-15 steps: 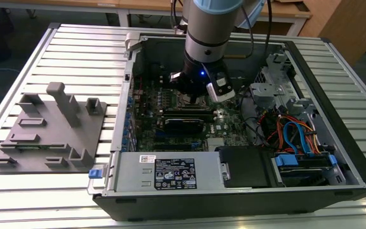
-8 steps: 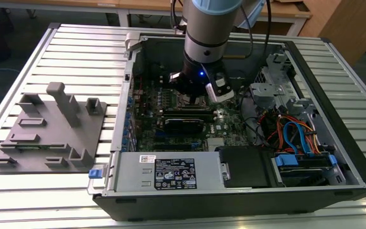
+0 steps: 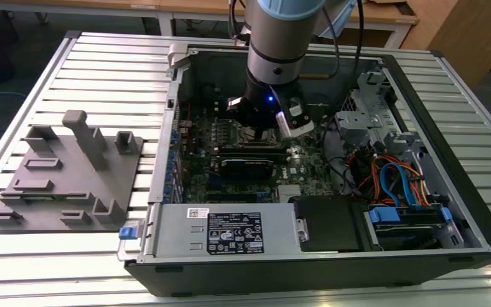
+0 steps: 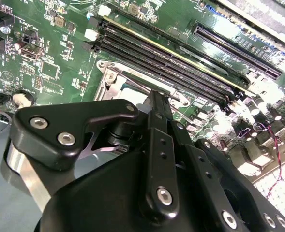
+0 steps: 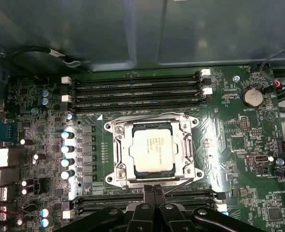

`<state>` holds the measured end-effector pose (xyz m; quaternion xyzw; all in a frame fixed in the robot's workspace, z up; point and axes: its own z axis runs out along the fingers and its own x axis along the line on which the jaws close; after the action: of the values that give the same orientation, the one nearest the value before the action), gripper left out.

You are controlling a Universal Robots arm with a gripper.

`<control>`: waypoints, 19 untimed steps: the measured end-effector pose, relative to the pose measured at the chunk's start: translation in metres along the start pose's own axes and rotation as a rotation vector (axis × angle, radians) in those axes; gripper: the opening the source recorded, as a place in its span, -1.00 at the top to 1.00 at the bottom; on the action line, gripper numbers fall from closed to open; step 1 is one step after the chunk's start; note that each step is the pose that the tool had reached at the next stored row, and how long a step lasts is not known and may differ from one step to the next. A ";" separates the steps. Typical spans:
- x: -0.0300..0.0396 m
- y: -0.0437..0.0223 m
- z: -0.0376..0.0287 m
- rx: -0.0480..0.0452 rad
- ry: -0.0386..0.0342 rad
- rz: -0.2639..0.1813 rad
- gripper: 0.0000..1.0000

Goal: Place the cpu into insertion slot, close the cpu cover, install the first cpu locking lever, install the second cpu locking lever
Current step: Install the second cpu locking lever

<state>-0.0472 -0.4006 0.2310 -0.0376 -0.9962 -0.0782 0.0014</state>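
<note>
- Cpu seated in slot, cover down over it.
- Gripper at the socket's 6 o'clock edge in the first wrist view; fingers drawn together, grasping nothing.
- Socket lies at 12 o'clock from the jaws.

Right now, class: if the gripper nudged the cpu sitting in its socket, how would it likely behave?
The cpu looks flat and rigid, with a metal top, so it would probably not flex. The cpu cover frames it closely, so a sideways push would likely barely shift it. Its smooth top may be slippery.
</note>
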 end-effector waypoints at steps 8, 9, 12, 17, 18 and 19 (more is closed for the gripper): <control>0.0005 -0.0074 -0.0013 -0.0300 0.0022 0.000 0.80; 0.0018 -0.0080 -0.0014 -0.0307 0.0024 0.000 0.80; 0.0098 -0.0089 -0.0008 -0.0350 0.0027 0.000 0.80; 0.0169 -0.0118 0.0003 -0.0450 0.0035 0.000 0.80; 0.0175 -0.0129 0.0004 -0.0482 0.0037 0.000 0.80; 0.0181 -0.0139 0.0009 -0.0527 0.0040 0.000 0.80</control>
<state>-0.0663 -0.4128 0.2282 -0.0374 -0.9938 -0.1045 0.0024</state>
